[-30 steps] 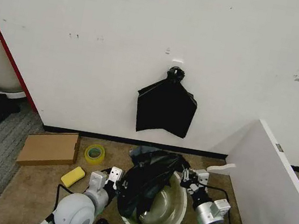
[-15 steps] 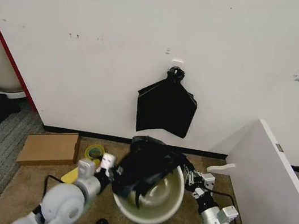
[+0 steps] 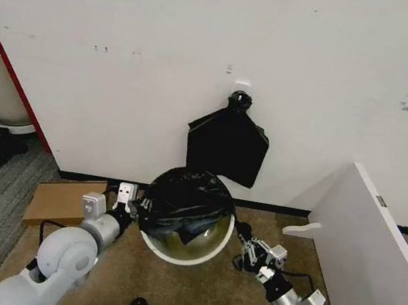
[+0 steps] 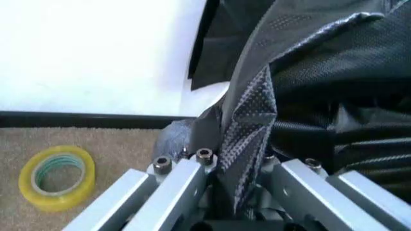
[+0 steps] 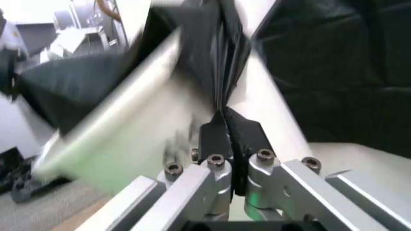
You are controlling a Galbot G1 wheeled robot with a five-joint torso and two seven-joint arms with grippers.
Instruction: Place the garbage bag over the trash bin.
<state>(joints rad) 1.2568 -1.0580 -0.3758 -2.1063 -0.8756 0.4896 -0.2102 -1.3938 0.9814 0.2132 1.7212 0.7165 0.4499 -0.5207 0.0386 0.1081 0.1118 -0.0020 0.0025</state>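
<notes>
Now both grippers clamped on garbage bag (image 3: pixel 182 200).

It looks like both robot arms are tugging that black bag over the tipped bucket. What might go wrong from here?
The garbage bag is thin, and both the left gripper and the right gripper have their jaws shut on its edge; pulling apart might tear it or let it slip free.

The trash bin looks tilted toward the camera with the bag covering part of its mouth, so an uneven tug could tip it or drag it.

The tape roll lies near the left gripper and might get knocked.
</notes>
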